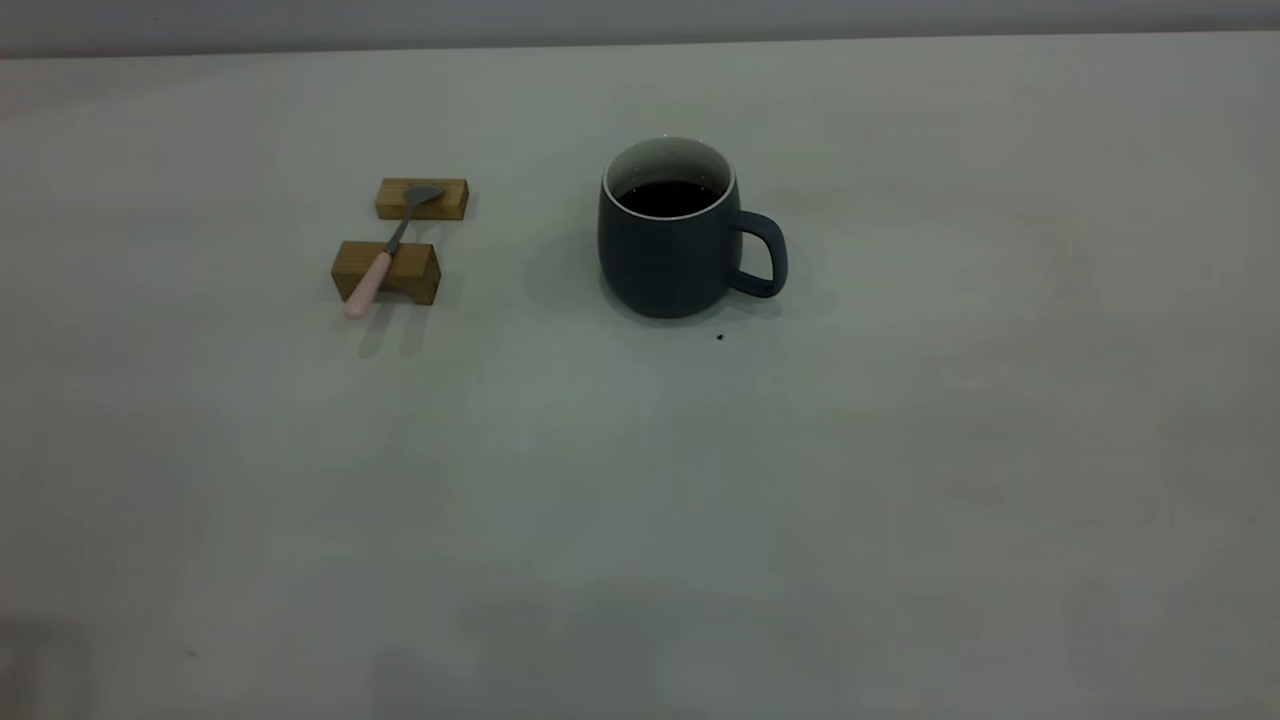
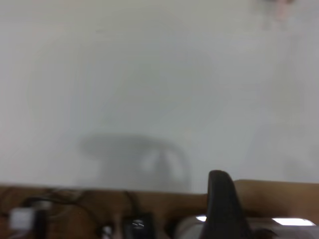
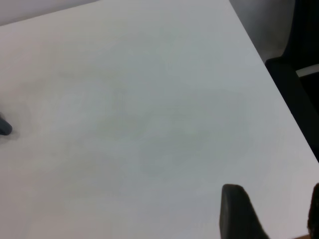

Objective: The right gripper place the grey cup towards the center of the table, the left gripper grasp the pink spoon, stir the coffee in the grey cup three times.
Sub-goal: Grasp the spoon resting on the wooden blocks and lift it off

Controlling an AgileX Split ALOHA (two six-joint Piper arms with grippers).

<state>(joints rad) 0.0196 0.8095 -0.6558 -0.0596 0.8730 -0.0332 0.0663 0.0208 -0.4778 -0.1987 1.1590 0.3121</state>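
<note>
The grey cup stands upright near the middle of the table, its loop handle pointing right. Dark coffee fills it partway below the white inner wall. To its left the pink spoon lies across two wooden blocks, bowl on the far block and pink handle over the near block. Neither gripper shows in the exterior view. My right gripper is open over bare tabletop with nothing between its fingers. My left gripper hangs by the table's edge, far from the spoon.
A tiny black speck lies just in front of the cup. In the right wrist view the table's edge runs beside a dark object. A brown ledge with cables lies under the left gripper.
</note>
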